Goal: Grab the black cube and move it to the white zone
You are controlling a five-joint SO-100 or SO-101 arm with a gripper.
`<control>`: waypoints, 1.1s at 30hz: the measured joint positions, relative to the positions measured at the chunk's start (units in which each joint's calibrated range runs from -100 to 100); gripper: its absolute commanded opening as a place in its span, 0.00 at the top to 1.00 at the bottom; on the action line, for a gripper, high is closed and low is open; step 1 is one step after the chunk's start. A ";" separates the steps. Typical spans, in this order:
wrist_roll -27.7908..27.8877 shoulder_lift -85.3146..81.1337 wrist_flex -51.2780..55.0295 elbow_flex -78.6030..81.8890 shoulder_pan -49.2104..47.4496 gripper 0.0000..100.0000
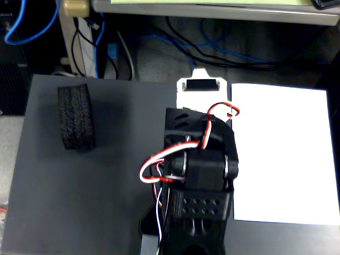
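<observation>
Fixed view from above: black rough foam block, oblong with rounded edges [77,118], lies on dark grey mat [64,202] at about 10 o'clock from picture centre, well apart from arm. Plain white rectangular paper sheet [284,154] at 3 o'clock, its left edge just beside arm. Glossy black plastic robot arm [204,175] with red-white wires at 6 o'clock, folded. Gripper fingers not visible; open or closed, cannot tell. Block not on white sheet.
</observation>
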 measured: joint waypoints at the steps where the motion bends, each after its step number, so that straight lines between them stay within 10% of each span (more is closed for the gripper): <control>1: -0.10 0.25 0.00 -1.55 0.00 0.99; 33: 5.61 60.09 -7.45 -30.71 -7.16 0.99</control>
